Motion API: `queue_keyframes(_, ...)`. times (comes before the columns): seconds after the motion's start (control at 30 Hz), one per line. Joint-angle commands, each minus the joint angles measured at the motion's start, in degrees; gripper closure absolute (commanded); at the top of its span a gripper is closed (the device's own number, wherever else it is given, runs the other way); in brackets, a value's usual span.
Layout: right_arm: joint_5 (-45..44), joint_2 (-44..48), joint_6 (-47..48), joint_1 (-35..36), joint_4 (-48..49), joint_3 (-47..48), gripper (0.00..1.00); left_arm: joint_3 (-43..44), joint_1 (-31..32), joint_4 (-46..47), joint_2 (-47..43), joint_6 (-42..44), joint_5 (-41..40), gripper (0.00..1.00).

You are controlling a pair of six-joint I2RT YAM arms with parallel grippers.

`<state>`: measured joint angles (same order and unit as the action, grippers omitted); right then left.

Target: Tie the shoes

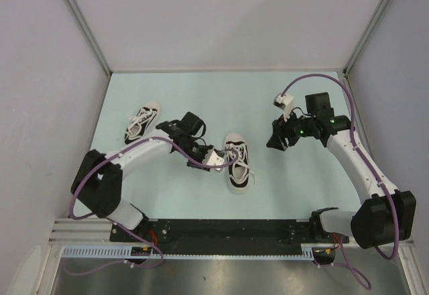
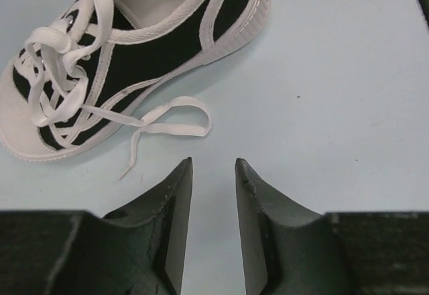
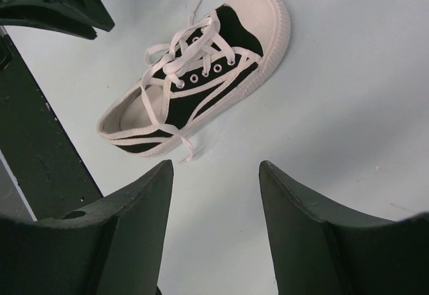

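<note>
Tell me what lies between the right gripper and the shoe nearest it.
Bare table, seen in the right wrist view: nothing separates the right gripper from the shoe except its lace end.

Bright, diffuse, even light from above; the sneaker (image 2: 154, 53) casts only a soft pale shadow on the table (image 2: 335, 107); wrist views are crisp

Pale blue-green table (image 1: 201, 94), matte surface. It is enclosed by a white back wall (image 1: 221, 13), left wall (image 1: 33, 107) and right wall (image 1: 402, 107). A left aluminium post (image 1: 80, 23) and right aluminium post (image 1: 375, 20) stand at the rear corners. A black mounting plate (image 1: 228, 231) runs along the near edge, with a slotted cable duct (image 1: 201, 253) just beside it.
</note>
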<state>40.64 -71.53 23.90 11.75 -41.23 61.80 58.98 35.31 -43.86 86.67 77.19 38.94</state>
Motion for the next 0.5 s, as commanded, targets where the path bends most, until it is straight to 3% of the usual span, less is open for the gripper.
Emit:
queue_keyframes(0.0,1.28,-0.1,-1.14,-0.15,0.89,0.07,0.41,1.75,1.51,3.25,3.67,8.94,-0.17,0.64)
queue_keyframes(0.17,0.58,-0.1,-0.52,-0.23,0.36,0.07,0.41,1.84,4.76,5.27,7.54,10.26,-2.46,0.64)
queue_keyframes(0.47,0.31,0.07,0.53,-0.5,-0.87,0.08,0.41,3.86,6.97,7.99,13.07,4.82,-5.18,0.56)
